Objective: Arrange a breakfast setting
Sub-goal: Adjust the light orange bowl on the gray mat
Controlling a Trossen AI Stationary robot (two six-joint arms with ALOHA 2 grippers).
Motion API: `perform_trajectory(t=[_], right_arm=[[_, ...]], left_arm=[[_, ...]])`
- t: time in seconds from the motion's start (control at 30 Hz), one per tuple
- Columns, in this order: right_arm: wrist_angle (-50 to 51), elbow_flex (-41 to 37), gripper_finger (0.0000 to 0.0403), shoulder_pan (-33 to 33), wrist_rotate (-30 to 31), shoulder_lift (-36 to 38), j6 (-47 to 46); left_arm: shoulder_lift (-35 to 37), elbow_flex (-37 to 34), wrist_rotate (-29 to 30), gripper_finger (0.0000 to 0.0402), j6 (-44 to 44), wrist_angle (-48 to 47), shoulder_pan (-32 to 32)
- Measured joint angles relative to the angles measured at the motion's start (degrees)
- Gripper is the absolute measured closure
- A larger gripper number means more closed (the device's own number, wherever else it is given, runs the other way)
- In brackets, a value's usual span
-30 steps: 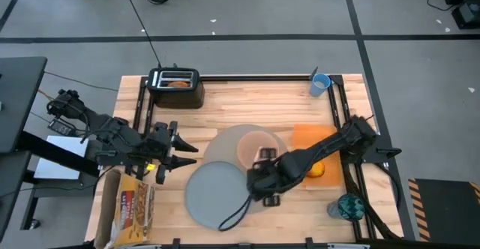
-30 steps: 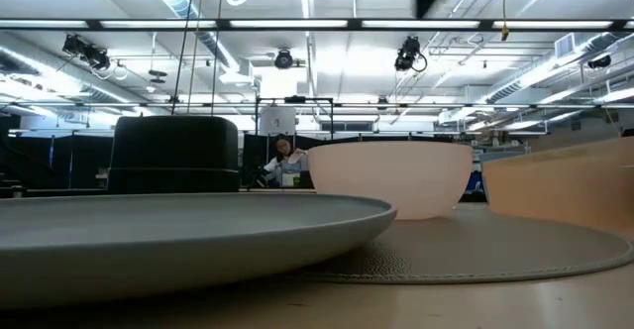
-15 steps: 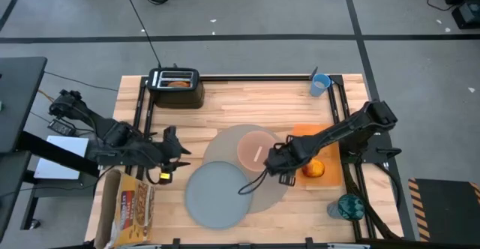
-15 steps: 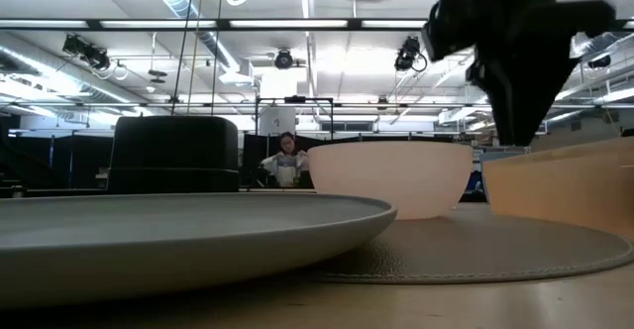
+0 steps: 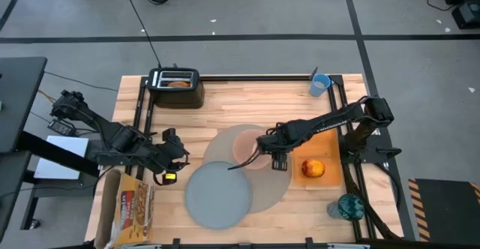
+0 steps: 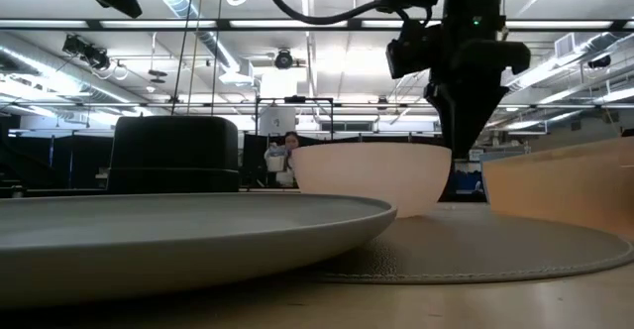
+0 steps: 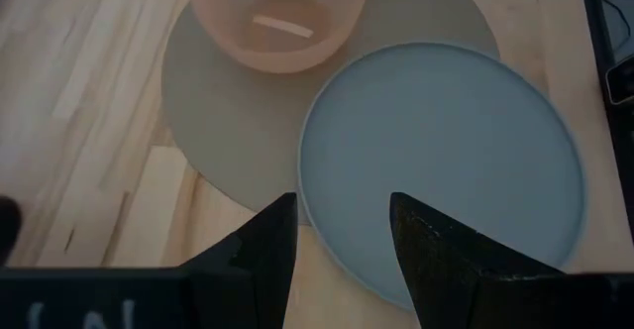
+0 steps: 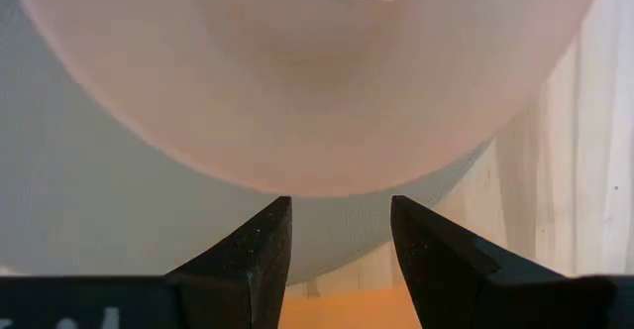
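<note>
Right gripper [image 5: 264, 145]: its fingers [image 8: 260, 240] are standing parted with a clear gap between them, holding nothing, hanging over the near edge of the small pink bowl [image 5: 250, 145]
Left gripper [image 5: 177, 145]: its fingers [image 7: 267, 245] are standing apart and empty, waiting at the table's left side, just short of the grey plate [image 5: 218, 194]
Bowl and fingers: the bowl is sitting on the large round tan placemat [image 5: 279, 187], its rim curving just ahead of the right fingertips; whether they are touching it cannot be told
Plate: lying partly on the placemat, overlapping its left edge, beside the bowl
Apple: the red apple [image 5: 313, 168] is resting in an orange tray [image 5: 319, 138], right of the placemat
Change: the right gripper has been swinging from beside the apple toward the bowl; the left arm is barely shifting
</note>
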State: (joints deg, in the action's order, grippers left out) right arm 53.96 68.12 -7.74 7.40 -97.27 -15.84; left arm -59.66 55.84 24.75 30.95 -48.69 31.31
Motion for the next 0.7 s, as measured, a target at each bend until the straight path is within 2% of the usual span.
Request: perform_trajectory(t=[0.1, 0.27, 0.37, 0.43, 0.53, 0.7], right_arm=[[3.00, 1.29, 0.0221, 0.49, -0.59, 0.31, 2.92], [8.41, 7.96, 0.0224, 1.33, 3.38, 0.39, 5.14], [2.36, 10.56, 0.0224, 1.47, 4.25, 0.44, 8.48], [-3.02, 10.55, 0.0224, 1.27, 3.64, -0.04, 12.60], [-9.95, 9.40, 0.0224, 1.02, 3.61, -2.58, 13.71], [-12.04, 9.22, 0.0225, 0.45, 3.05, -8.84, 13.06]], left_arm=[[0.00, 0.01, 0.02, 0.0230, 0.05, 0.02, 0.00], [0.00, 0.01, 2.48, 0.0230, 0.38, 2.02, -0.02], [0.00, 0.01, 6.02, 0.0230, 0.23, 4.86, 0.00], [0.00, 0.02, 8.41, 0.0230, -0.06, 7.09, -0.02], [0.02, 0.01, 11.06, 0.0230, -0.06, 9.75, -0.01], [0.02, 0.00, 11.66, 0.0230, -0.01, 12.45, 0.00]])
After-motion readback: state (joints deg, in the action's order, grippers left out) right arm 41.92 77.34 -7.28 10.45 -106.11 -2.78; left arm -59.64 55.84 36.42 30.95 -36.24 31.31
